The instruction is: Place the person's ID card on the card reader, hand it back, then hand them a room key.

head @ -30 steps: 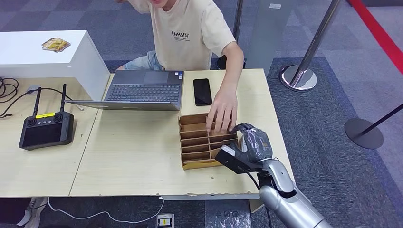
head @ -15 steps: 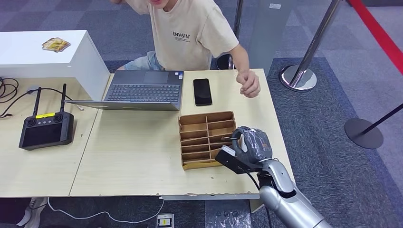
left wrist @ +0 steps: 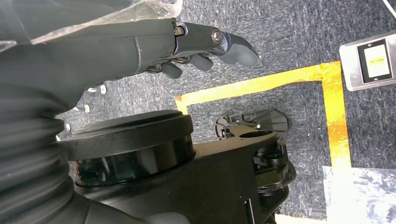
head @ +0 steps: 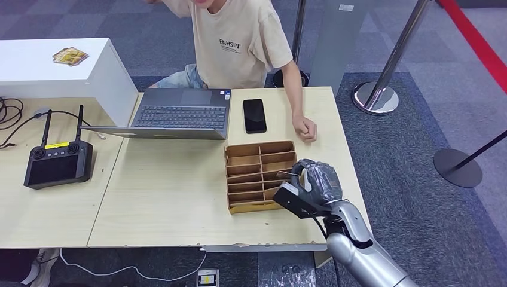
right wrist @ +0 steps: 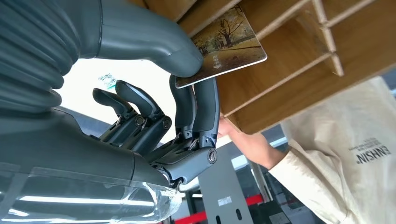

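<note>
The right hand (head: 315, 181) sat at the right end of the wooden compartment tray (head: 261, 175) on the light table (head: 167, 197), pinching a card (right wrist: 227, 44) between its thick thumb and two dark fingers (right wrist: 205, 105). In the right wrist view the card bore a golden picture of trees and a strip of small print, and it lay against the tray's wooden dividers, partly inside one slot; which slot could not be told. The other fingers of that hand were curled in loosely beside the pinching ones. In the head view the card showed as a thin pale edge at the fingertips, just over the tray's right side.

The left hand (left wrist: 205, 46) hung low over grey carpet (left wrist: 289, 32) marked with yellow tape (left wrist: 299, 77), its fingers apart and lightly bent, with nothing in them.

Beyond the tray a person in a beige T-shirt (head: 242, 45) rested a closed fist (head: 305, 128) on the table, apart from the tray. A black phone (head: 254, 115) lay beside an open laptop (head: 179, 113). Farther to the left sat a black controller with two antennas (head: 58, 158) and a white box (head: 57, 69) with another card-like item (head: 70, 56) on top
</note>
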Robot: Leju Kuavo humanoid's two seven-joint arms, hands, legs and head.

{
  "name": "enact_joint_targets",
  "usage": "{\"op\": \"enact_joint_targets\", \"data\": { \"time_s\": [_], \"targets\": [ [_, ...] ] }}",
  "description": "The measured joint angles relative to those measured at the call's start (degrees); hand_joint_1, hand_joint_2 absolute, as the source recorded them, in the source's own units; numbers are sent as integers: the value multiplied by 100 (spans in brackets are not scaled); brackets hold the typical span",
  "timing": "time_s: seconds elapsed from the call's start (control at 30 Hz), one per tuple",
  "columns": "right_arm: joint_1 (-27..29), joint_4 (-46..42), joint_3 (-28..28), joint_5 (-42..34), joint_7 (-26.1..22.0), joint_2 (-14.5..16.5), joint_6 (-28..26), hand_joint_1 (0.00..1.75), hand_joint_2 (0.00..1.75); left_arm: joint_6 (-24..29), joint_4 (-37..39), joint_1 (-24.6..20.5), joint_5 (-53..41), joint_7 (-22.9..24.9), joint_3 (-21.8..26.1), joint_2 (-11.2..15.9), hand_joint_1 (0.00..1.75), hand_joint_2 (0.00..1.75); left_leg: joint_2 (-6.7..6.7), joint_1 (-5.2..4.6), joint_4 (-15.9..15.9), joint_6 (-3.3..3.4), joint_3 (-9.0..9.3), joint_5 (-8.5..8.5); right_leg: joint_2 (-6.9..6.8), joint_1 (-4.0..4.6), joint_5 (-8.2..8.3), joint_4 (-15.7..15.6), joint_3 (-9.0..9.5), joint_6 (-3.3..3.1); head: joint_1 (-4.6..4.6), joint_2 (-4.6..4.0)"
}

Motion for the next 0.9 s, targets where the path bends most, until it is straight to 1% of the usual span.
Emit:
{"op": "enact_joint_targets", "data": {
  "time_s": [0.2, 0.27, 0.37, 0.5, 0.63, 0.77, 0.83, 0.9],
  "targets": [
    [-5, -384, -81, -602, -216, 3, -6, 175, 175, -26, 1, 1, -12, 24, -14, 1, 0, 175, 0, 0, 0, 0, 0, 0, 0, 0, 0, 0, 0, 0, -1, 0],
    [-22, -614, -131, -1080, -418, 2, 21, 175, 175, -44, 2, 1, -36, 27, -28, 2, 0, 175, 0, 0, 0, 0, 0, 0, 0, 0, 0, 1, 0, 0, 0, 0],
    [-98, -1042, -239, -2007, -805, -15, 161, 175, 175, -71, 2, 1, -78, 26, -45, 3, 0, 175, 0, 0, 0, 0, 1, 0, 0, 0, 0, 1, 0, 0, 0, 0],
    [-232, -1584, -396, -2946, -1226, -51, 383, 175, 175, -106, 2, 2, -104, -23, -79, 4, 0, 175, 0, 0, 0, 0, 1, 0, 0, 0, 0, 1, 0, 0, 1, 0],
    [-400, -2019, -534, -3505, -1438, -82, 523, 175, 175, -154, 4, 1, -155, -113, -131, 4, 0, 0, 1, 0, 0, 0, 1, 0, 0, 0, 0, 1, 1, 0, 0, 0],
    [-681, -2283, -625, -3809, -1440, -91, 631, 175, 175, -271, 4, 0, -196, -239, -174, 4, 0, 0, 1, 0, 1, 0, 2, 0, 0, 0, 0, 1, 1, 0, 1, 0],
    [-850, -2326, -660, -4121, -1411, -102, 757, 175, 175, -298, 4, -1, -207, -331, -185, 4, 0, 87, 1, 0, 0, 0, 2, 1, 0, 0, 1, 1, 1, 0, 1, 0],
    [-1012, -2315, -688, -4629, -1423, -123, 957, 175, 175, -328, 4, -1, -216, -456, -195, 4, 0, 175, 0, 0, 0, 0, 2, 1, 0, 0, 1, 1, 1, 0, 1, 0]
  ]
}}
